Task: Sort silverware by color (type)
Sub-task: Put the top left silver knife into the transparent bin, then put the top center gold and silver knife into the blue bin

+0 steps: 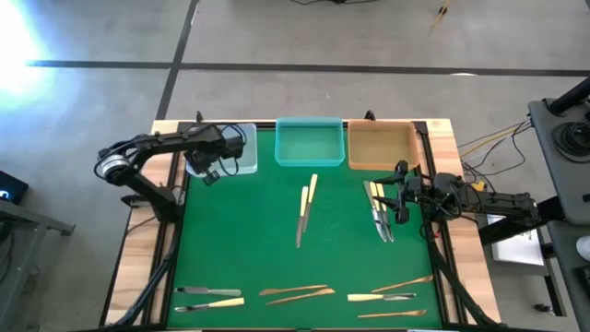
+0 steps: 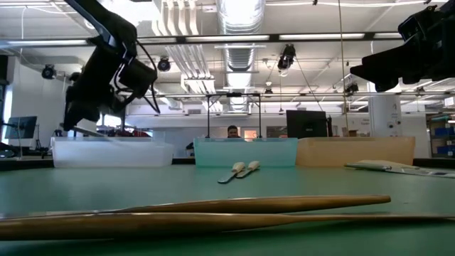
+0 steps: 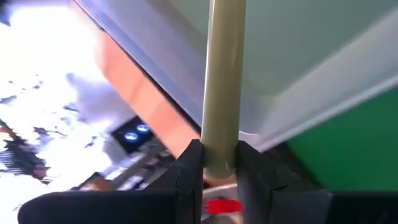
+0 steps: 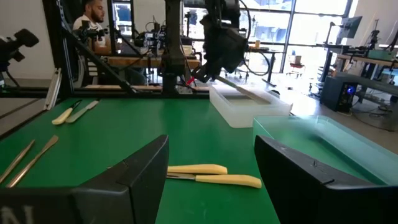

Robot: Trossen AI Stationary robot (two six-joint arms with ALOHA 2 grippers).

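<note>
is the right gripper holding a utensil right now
No, the right gripper stands open and empty above the mat, with two cream utensils lying beyond its fingers.

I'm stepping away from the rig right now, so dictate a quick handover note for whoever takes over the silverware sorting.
Left hand: shut on a silver utensil, held over the clear square tray at the table's far left.
Right hand: open, empty, beside the small cluster of cream and silver utensils near the tan-brown tray.
Done: nothing visible in the teal tray or the tan one; what the clear one holds can't be told.
Left: release the silver piece, then sort the pair at mid-table and the mixed silver, cream and wood-like row along the near edge.
</note>
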